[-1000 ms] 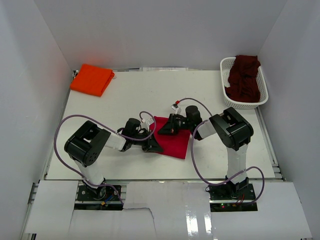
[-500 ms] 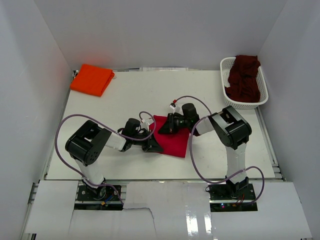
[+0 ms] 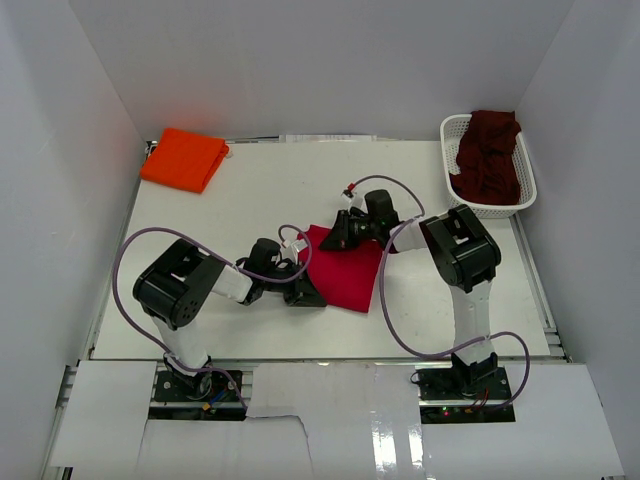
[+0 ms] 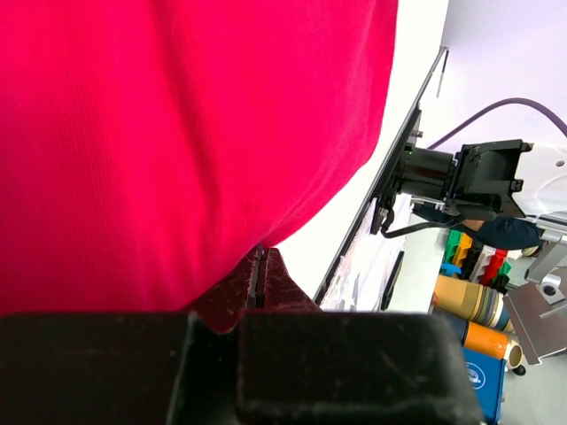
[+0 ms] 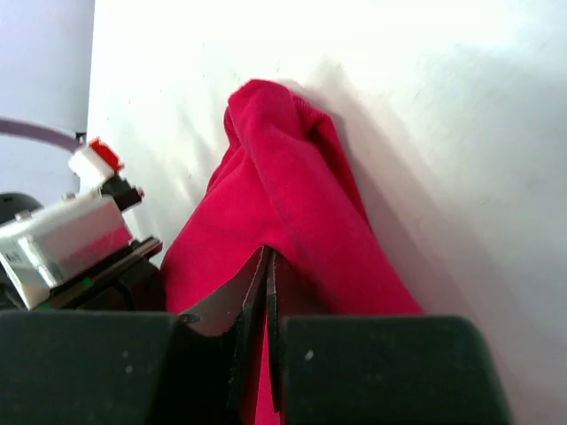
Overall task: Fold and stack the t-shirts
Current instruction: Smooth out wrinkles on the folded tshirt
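Red t-shirt (image 3: 347, 277) lies partly folded on the counter (image 3: 250, 195), just below the middle of the overhead view. I have it at two places. My left claw (image 4: 258, 276) is closed on its lower left edge, fingers pressed together with a thin lip of cloth between them. My right claw (image 5: 267, 282) is clamped the same way on the upper edge, where the cloth bunches into a rolled lump just past my fingertips.

The orange t-shirt (image 3: 183, 159) sits folded in the upper left corner of the counter. The maroon t-shirt (image 3: 488, 152) is heaped in the basket (image 3: 449, 170) at the upper right, not yet folded.

What worries me is how little cloth each pinch holds. If I lift or pull unevenly, one edge could slide out and the fold would fall open. I also cannot tell whether either claw has every layer or only the top one; if only the top, the layers would peel apart as I move. That lump at the right claw would likely press into a crooked crease if laid down as it is. My right arm's cable (image 3: 381, 290) loops just beside the shirt's right edge and could drag it askew.
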Controlling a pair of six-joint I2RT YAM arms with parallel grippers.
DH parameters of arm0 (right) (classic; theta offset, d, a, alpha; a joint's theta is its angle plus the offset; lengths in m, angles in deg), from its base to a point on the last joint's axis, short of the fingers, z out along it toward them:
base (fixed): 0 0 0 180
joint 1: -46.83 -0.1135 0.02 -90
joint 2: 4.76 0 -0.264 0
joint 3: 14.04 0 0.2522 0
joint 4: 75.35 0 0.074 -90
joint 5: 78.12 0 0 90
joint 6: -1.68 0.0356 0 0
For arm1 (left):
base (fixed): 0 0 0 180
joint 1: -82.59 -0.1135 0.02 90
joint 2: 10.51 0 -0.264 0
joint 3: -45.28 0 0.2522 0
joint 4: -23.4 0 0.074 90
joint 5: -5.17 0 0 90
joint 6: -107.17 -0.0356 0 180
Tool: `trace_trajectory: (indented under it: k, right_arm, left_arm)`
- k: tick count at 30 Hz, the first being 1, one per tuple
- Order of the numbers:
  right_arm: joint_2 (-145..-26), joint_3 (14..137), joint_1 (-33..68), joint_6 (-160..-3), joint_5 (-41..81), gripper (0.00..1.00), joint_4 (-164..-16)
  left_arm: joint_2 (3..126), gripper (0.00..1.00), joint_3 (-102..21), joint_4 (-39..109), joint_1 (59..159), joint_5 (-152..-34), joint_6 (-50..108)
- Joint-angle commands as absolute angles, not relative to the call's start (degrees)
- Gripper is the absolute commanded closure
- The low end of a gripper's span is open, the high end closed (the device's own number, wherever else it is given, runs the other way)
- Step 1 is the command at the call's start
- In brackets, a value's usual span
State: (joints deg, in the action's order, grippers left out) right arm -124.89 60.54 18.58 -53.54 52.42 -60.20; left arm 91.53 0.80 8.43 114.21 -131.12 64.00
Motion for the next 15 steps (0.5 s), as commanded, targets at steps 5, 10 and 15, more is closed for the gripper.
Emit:
trace_trajectory:
  k: [5,10,15]
  right_arm:
    - [-131.3,70.9,21.8,-58.4,49.5,0.92,-67.0]
    - [-133.6,78.1,23.9,-58.9,49.7,0.92,-69.5]
    - [-133.4,80.4,24.4,-59.9,50.0,0.92,-73.3]
  left_arm:
    - [92.2,1.0,2.2,9.6,114.2,-130.7,63.5]
    - [91.6,1.0,2.5,9.6,114.2,-130.8,63.8]
    - [90.3,1.0,2.7,9.6,114.2,-130.7,64.1]
